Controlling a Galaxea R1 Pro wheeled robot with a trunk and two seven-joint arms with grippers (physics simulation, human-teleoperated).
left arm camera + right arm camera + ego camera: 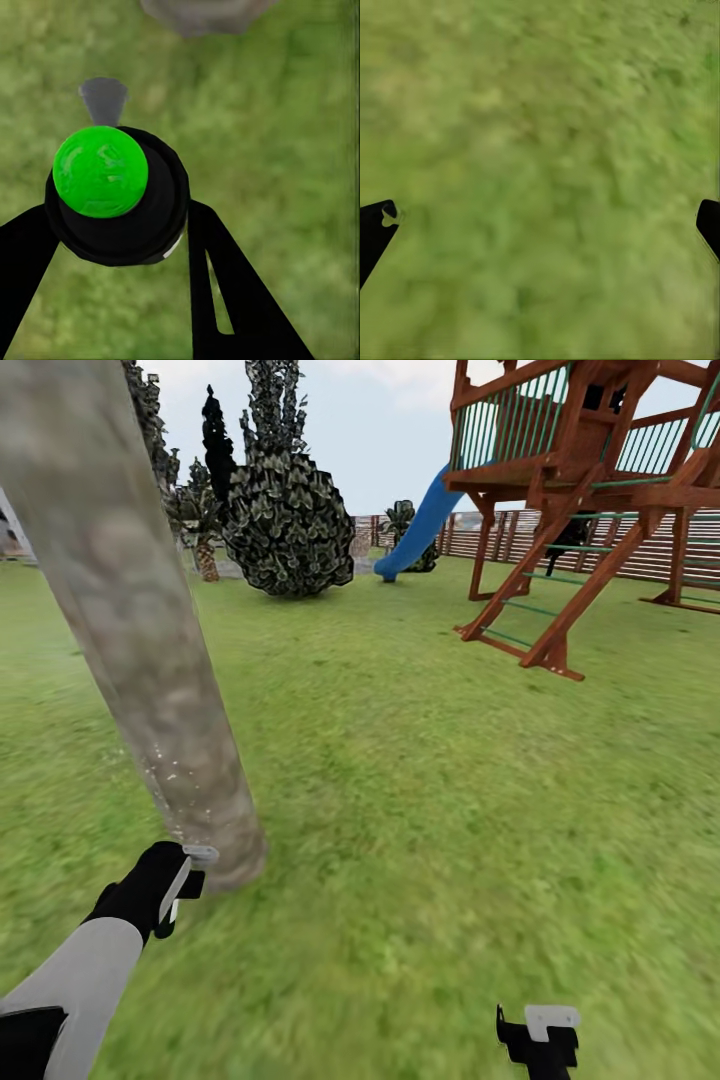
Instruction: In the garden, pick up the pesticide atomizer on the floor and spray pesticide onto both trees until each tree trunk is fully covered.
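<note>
Left gripper: jaws pinching the atomizer.
Right gripper: jaws spread, empty.
Trunk: speckles low down, probably spray.
Tip: sweep nozzle upward slowly.

One pale tree trunk, one atomizer, two pincers, one wooden playset, one blue slide

Green lawn bears the pale tree trunk, a shrub and a wooden playset.
</note>
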